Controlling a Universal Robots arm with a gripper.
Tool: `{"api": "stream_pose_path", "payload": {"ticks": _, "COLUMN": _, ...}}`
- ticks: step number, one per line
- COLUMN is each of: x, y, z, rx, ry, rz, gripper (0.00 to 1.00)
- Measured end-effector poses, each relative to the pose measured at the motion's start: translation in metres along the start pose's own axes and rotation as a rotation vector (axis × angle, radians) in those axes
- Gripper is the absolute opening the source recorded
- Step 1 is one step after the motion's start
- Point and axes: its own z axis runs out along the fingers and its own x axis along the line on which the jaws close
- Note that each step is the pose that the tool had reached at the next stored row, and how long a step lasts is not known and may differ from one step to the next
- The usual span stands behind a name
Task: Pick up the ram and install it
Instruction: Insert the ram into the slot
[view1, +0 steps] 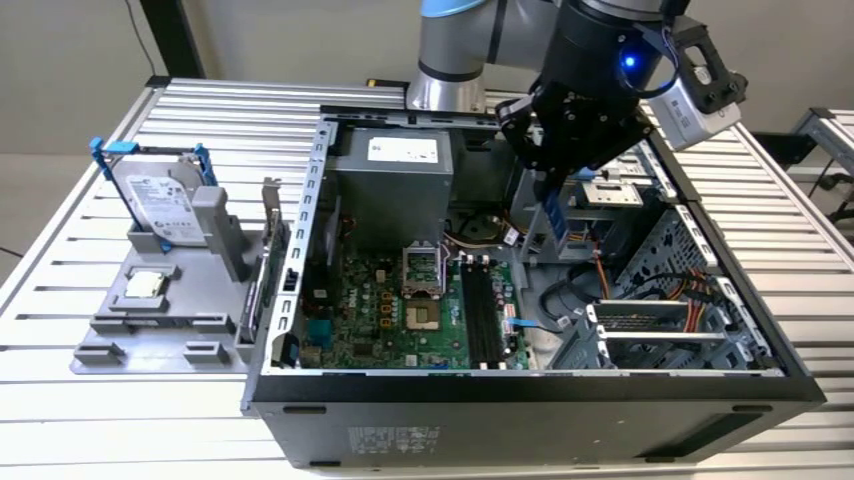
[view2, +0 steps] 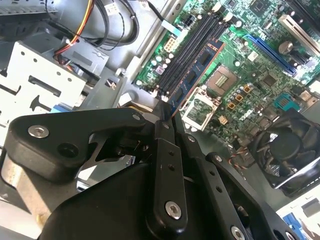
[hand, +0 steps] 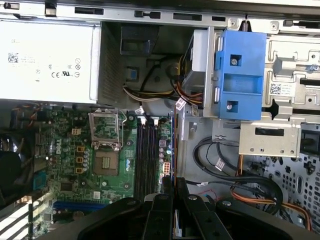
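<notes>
Clamped narrow near the middle of the ram (view1: 550, 215), my claw (view1: 546, 185) hangs inside the open computer case (view1: 534, 400), which stands on the slatted surface (view1: 120, 430) toward its edge at the exterior view's right. I hold the stick roughly level, with a long edge facing down, clear of the board and not seated. In both wrist views it lies alongside the long black slots (view1: 483, 310). Near the surface's edge at the exterior view's left, a grey stand (view1: 147, 330) carries the hard drive (view1: 160, 200) in its blue frame and a square silver chip (view1: 143, 287).
</notes>
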Motion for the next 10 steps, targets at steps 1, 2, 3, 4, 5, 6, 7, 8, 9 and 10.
{"api": "stream_pose_path", "payload": {"ticks": 1, "x": 0.0000, "y": 0.0000, "z": 0.0006, "rx": 0.0001, "ry": 0.0000, "rz": 0.000, "gripper": 0.00}}
{"api": "stream_pose_path", "payload": {"ticks": 2, "x": 0.0000, "y": 0.0000, "z": 0.0013, "rx": 0.0001, "ry": 0.0000, "rz": 0.000, "gripper": 0.00}}
{"api": "stream_pose_path", "payload": {"ticks": 3, "x": 0.0000, "y": -0.0001, "z": 0.0020, "rx": 0.0001, "ry": 0.0000, "rz": 0.000, "gripper": 0.00}}
{"api": "stream_pose_path", "payload": {"ticks": 4, "x": 0.0000, "y": -0.0001, "z": 0.0027, "rx": 0.0000, "ry": 0.0000, "rz": 0.000, "gripper": 0.00}}
{"api": "stream_pose_path", "payload": {"ticks": 5, "x": 0.0000, "y": -0.0001, "z": 0.0034, "rx": 0.0001, "ry": 0.0000, "rz": 0.000, "gripper": 0.00}}
{"api": "stream_pose_path", "payload": {"ticks": 6, "x": 0.0000, "y": -0.0001, "z": 0.0041, "rx": 0.0000, "ry": 0.0000, "rz": 0.000, "gripper": 0.00}}
{"api": "stream_pose_path", "payload": {"ticks": 7, "x": 0.0000, "y": -0.0002, "z": 0.0048, "rx": 0.0000, "ry": 0.0000, "rz": 0.000, "gripper": 0.00}}
{"api": "stream_pose_path", "payload": {"ticks": 8, "x": 0.0001, "y": -0.0003, "z": 0.0054, "rx": -0.0001, "ry": 0.0000, "rz": 0.000, "gripper": 0.00}}
{"api": "stream_pose_path", "payload": {"ticks": 9, "x": 0.0001, "y": -0.0006, "z": 0.0060, "rx": 0.0000, "ry": 0.0002, "rz": 0.000, "gripper": 0.00}}
{"api": "stream_pose_path", "payload": {"ticks": 10, "x": 0.0001, "y": -0.0008, "z": 0.0067, "rx": 0.0000, "ry": 0.0002, "rz": 0.000, "gripper": 0.00}}
